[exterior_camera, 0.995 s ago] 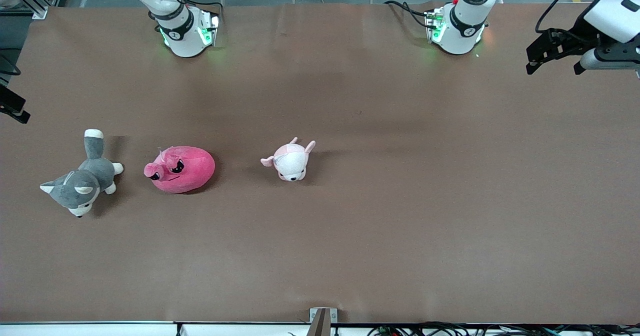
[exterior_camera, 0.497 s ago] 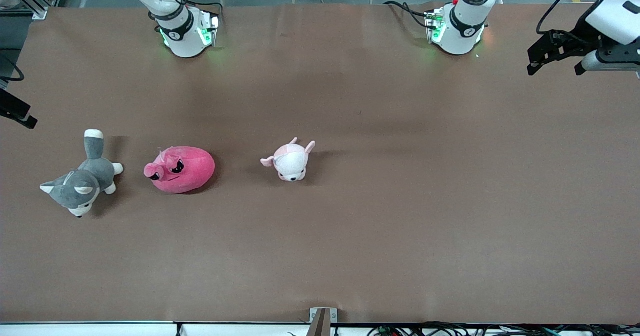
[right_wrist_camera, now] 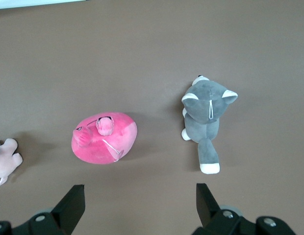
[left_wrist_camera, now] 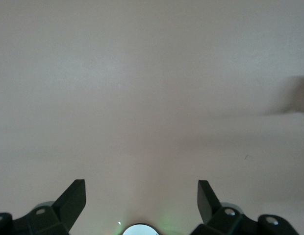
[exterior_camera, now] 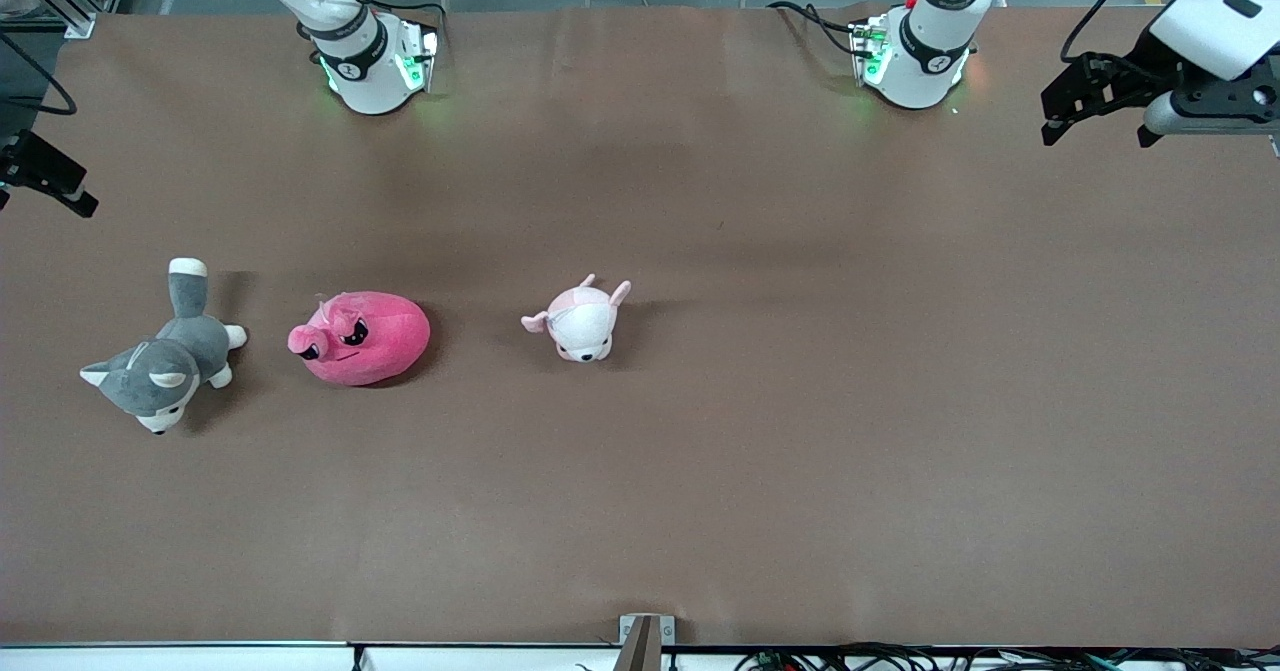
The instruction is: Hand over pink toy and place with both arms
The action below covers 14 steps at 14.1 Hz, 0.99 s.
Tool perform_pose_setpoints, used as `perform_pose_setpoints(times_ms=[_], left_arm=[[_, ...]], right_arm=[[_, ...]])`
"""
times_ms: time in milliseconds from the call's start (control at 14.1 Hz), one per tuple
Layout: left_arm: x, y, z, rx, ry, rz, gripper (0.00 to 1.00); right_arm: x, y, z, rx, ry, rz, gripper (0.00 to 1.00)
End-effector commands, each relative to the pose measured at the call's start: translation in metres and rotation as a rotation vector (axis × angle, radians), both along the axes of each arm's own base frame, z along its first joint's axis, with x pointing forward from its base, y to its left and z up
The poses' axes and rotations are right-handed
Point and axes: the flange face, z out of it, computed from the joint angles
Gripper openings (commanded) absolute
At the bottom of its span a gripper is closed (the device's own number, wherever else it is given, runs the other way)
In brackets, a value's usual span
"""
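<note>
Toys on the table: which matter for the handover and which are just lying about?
For the job: pink toy; right gripper, open above it; left gripper, open, waiting at the left arm's end.
Lying about: grey husky plush; pale pink-and-white plush.

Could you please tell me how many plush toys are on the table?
3, in a row: grey-and-white husky plush toward the right arm's end, hot-pink blob plush beside it, pale pink-and-white animal plush nearer the middle.
</note>
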Motion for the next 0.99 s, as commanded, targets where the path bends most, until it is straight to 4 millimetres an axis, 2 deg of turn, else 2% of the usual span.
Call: perform_pose_setpoints(times_ms=[0, 284, 497, 923], left_arm=[[0.001, 0.002, 0.001, -0.013, -0.004, 0.006, 1.00], [0.002, 0.006, 0.001, -0.009, -0.004, 0.011, 1.00], [0.005, 0.021, 0.007, -0.009, -0.017, 0.023, 1.00], [0.016, 0.019, 0.000, -0.009, -0.002, 0.026, 1.00]], right_arm=[[-0.015, -0.001, -0.007, 0.013, 0.001, -0.010, 1.00], [-0.014, 0.002, -0.009, -0.002, 0.008, -0.001, 1.00], [-0.014, 0.001, -0.012, -0.003, 0.020, 0.001, 1.00], [-0.015, 0.000, -0.014, -0.025, 0.038, 0.001, 1.00]])
